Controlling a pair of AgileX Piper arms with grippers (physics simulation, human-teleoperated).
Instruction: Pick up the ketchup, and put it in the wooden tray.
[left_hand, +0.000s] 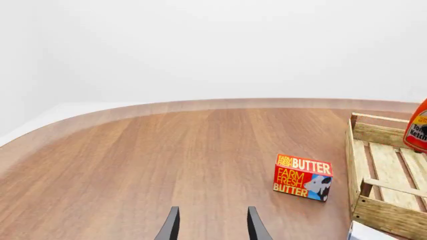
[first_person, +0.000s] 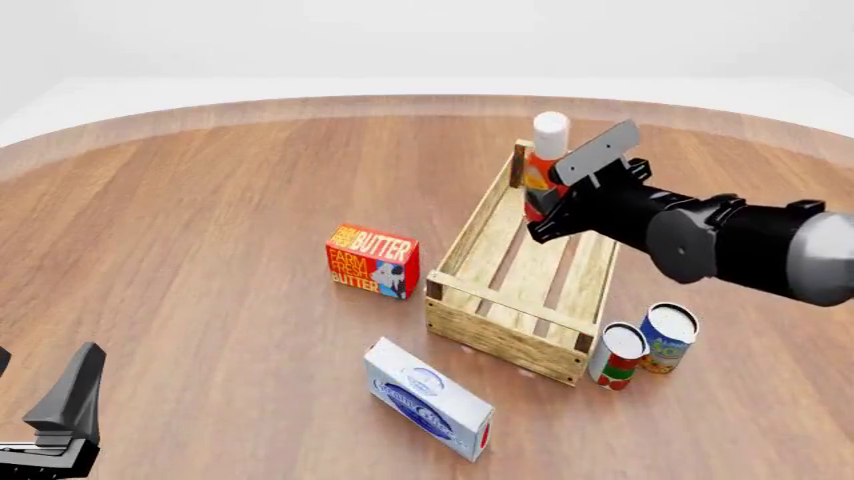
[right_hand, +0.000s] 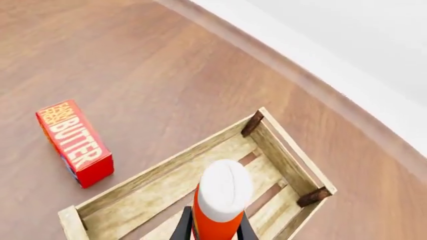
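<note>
The ketchup (first_person: 543, 160), a slim red-orange bottle with a white cap, is held upright by my right gripper (first_person: 554, 195) over the far end of the wooden tray (first_person: 467, 315). In the right wrist view the white cap (right_hand: 224, 190) sits between the fingers (right_hand: 183, 225), above the tray's slats (right_hand: 147, 195). The left wrist view shows the bottle's edge (left_hand: 418, 127) above the tray (left_hand: 383, 212). My left gripper (left_hand: 212, 225) is open and empty, low at the near left of the table (first_person: 60, 410).
A red butter box (first_person: 372, 261) stands left of the tray. A white and blue box (first_person: 427, 398) lies in front of the tray. Two cans (first_person: 617, 356) (first_person: 666, 337) stand to the tray's right.
</note>
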